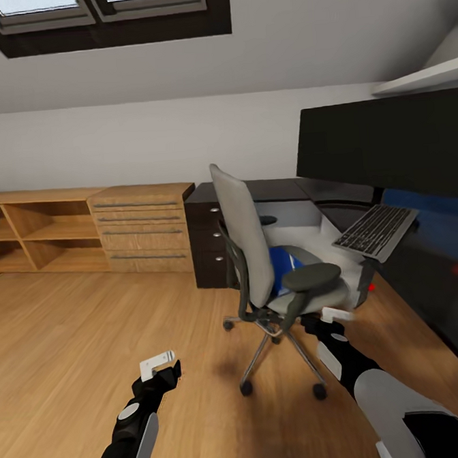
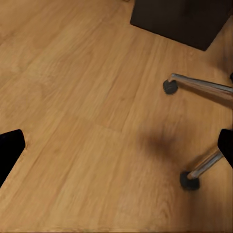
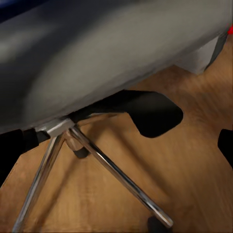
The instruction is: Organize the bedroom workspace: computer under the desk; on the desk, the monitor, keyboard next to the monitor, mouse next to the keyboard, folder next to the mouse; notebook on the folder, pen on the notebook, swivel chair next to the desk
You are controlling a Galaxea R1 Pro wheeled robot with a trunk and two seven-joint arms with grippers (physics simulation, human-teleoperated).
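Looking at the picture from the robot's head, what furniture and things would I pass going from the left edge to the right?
Low wooden shelf unit → wooden drawer chest → black drawers → swivel chair → keyboard → monitor.

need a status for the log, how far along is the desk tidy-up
Done: the monitor and keyboard sit on the desk. In hand: nothing; left gripper open over bare floor, right gripper beside the swivel chair. Left: the blue folder is on the seat; the rest is undone.
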